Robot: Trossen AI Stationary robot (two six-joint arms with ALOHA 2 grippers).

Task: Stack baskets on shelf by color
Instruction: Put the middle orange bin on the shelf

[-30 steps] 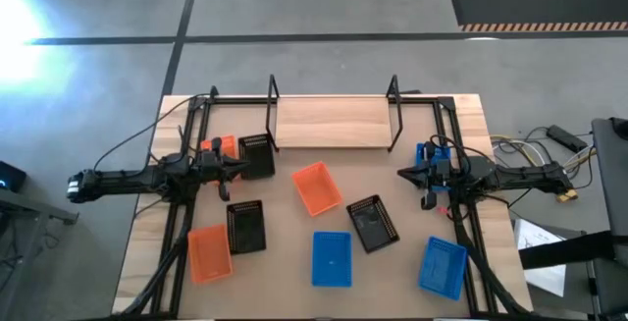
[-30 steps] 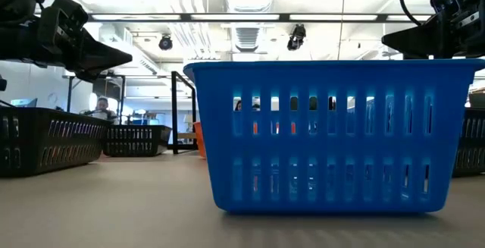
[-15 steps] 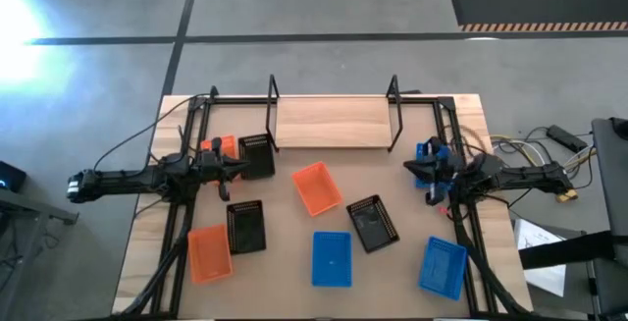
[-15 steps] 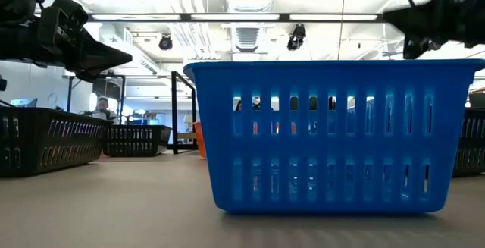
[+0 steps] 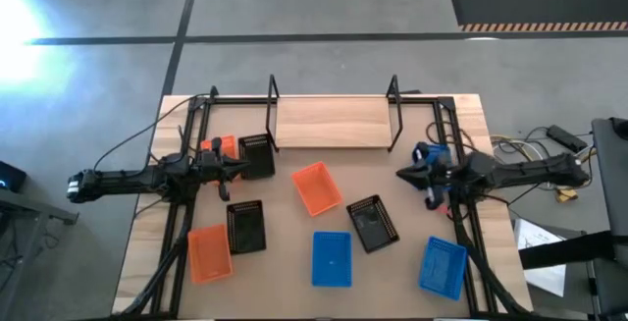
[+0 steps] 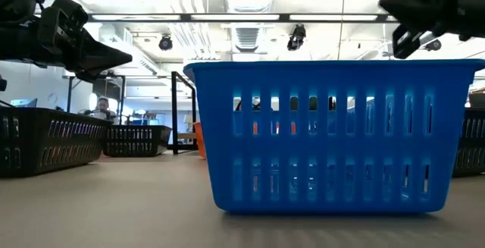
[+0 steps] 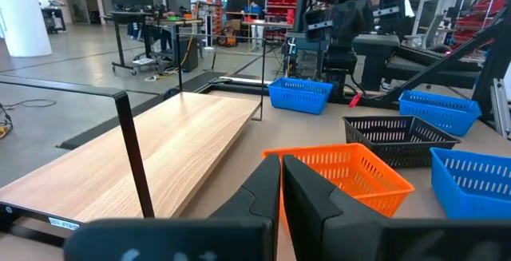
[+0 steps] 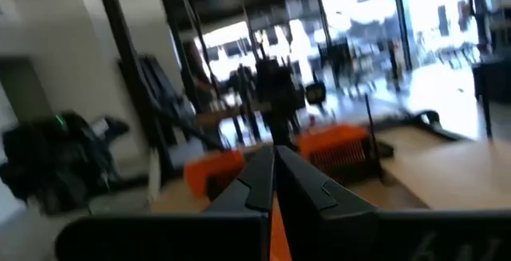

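Lying empty on the table (image 5: 294, 233): nine baskets (image 5: 332, 259).

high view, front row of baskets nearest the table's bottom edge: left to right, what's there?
orange basket → black basket → blue basket → second black basket → second blue basket

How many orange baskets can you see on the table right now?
3: one orange basket mid-table below the shelf, one near the front left corner, one partly hidden under the left arm beside a black basket.
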